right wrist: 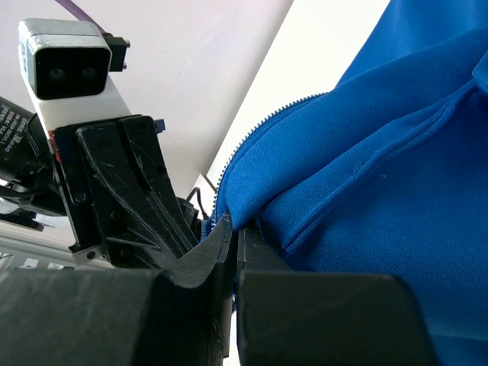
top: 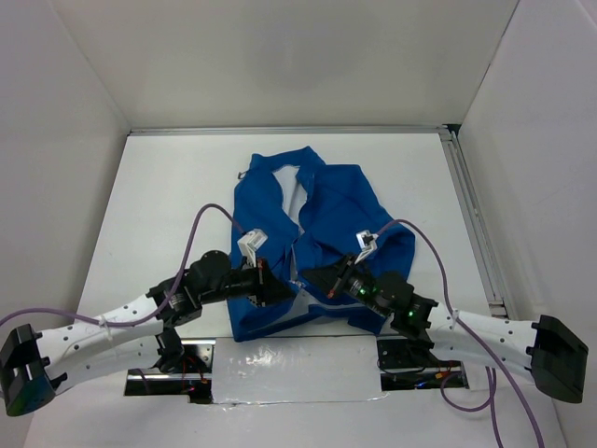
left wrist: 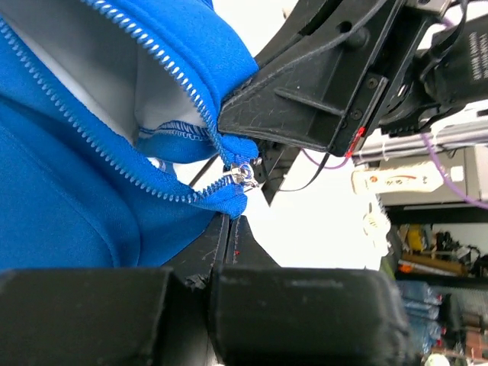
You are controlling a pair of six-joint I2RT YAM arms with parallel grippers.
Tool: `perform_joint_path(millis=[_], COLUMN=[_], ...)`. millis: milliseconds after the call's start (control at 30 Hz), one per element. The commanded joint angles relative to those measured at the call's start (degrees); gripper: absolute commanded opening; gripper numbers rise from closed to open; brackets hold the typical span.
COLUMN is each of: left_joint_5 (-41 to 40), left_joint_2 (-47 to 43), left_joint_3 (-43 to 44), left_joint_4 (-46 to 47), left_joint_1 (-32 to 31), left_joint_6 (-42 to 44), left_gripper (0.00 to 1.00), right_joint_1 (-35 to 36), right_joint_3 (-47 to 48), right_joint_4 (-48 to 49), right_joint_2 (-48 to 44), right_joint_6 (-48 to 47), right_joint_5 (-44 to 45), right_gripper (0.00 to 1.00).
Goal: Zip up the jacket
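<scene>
Left gripper (left wrist: 229,225) jaws pressing together, pinching hem of jacket (top: 345,201) beneath zipper slider (left wrist: 244,175), apparently anchoring it. Right gripper (right wrist: 234,229) jaws pinching adjoining hem edge, probably keeping teeth aligned. Jacket lying unzipped mid-table (top: 168,187).

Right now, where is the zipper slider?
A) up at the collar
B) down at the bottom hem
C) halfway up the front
B: the slider sits at the hem of the jacket, whose front lies open above it.
</scene>
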Motion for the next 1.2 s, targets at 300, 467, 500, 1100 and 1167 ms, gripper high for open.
perform_joint_path(millis=[300,467,500,1100,1167], left_joint_5=[10.20,7.90,7.99,13.00,13.79], left_joint_2=[2.45,2.19,2.19,6.58,7.02], left_joint_3=[3.76,5.08,5.34,5.61,5.52], left_joint_4=[-7.04,-6.44,-6.01,-9.69,-10.92], left_joint_1=[-4.78,-5.84,-5.84,-9.61,-9.97], left_joint_6=[6.58,8.52,9.47,10.45,10.63], left_gripper=[0.00,0.00,0.00,0.00,0.00], right_joint_1=[-0.58,-0.66,-0.66,-13.58,-14.98], right_joint_3=[3.38,3.74,3.48,6.99,7.25], right_joint_4=[3.36,-2.36,-2.71,-3.68,-3.42], right_joint_2=[0.06,-0.99,-1.51,0.94,1.20], right_joint_6=[-0.41,0.46,0.55,3.28,3.54], right_joint_5=[8.08,7.20,7.46,2.02,0.70], right_gripper=[0.00,0.00,0.00,0.00,0.00])
